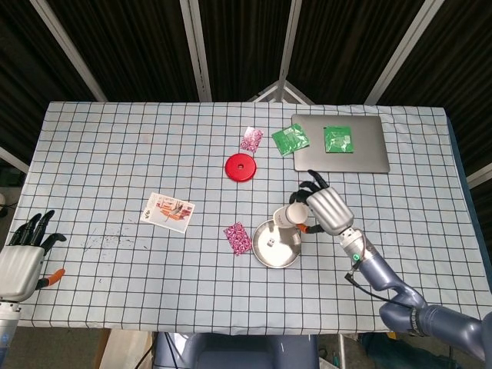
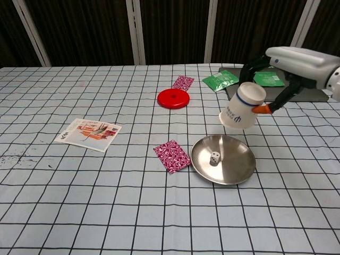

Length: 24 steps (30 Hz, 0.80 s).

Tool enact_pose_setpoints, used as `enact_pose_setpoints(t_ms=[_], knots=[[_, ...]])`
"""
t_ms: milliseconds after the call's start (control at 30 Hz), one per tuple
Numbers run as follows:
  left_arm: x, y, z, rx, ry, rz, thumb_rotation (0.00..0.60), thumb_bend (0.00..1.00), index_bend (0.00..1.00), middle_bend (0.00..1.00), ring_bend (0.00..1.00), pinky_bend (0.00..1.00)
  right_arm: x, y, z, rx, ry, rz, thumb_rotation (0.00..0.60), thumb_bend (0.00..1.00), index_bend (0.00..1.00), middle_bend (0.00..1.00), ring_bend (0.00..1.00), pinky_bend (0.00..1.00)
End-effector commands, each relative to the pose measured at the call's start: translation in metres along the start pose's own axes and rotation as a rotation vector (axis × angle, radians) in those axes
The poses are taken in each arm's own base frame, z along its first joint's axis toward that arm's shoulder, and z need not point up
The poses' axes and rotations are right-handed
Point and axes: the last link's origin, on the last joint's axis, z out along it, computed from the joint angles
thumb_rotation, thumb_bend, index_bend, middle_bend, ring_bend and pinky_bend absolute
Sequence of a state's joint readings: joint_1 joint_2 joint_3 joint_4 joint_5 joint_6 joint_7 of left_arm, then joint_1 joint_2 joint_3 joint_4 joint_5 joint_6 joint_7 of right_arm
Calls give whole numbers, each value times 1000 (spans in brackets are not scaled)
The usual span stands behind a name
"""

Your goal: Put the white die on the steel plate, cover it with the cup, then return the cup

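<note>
OK, your right robot hand [image 2: 276,79] holds the cup [image 2: 243,106] mouth-down and tilted above the steel plate [image 2: 236,167]; the white die [image 2: 214,158] sits on the plate. Cup looks light and crushable, so grip its sidewall gently. Left robot hand [image 1: 23,257] idles, fingers apart.

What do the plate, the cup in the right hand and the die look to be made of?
Plate: polished metal, likely steel; it shines and mirrors the light. Cup: looks like matte white paper with a blue band and logo, though thin plastic is possible. Die: small glossy white cube with dark pips, probably plastic. Right hand holds the cup.
</note>
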State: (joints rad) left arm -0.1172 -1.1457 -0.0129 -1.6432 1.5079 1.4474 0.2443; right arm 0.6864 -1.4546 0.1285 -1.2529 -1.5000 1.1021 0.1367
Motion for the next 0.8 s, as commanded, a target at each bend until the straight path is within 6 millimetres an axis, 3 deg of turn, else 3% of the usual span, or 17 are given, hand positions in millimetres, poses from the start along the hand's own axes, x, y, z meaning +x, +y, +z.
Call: enact_pose_setpoints(t_ms=[33,233,367,800], knots=[[0,0,0,0,1,-1,600,237,350,0,0,128,9,18,-4,-45,23,-56,600,469,722,489,248,40],[0,0,-1,6,3,2,600,236,350,0,0,128,9,67,-13,-176,-27,-188,600,470,721,489,248,40],[0,0,0,8,2,3,600,237,350,0,0,128,3,87,-18,-234,-69,-191,600,470,722,489,248,40],[-1,1,1,11,-2,9,600,236,350,0,0,128,-8,106,-19,-291,-106,-151,600,470,721,489,248,40]])
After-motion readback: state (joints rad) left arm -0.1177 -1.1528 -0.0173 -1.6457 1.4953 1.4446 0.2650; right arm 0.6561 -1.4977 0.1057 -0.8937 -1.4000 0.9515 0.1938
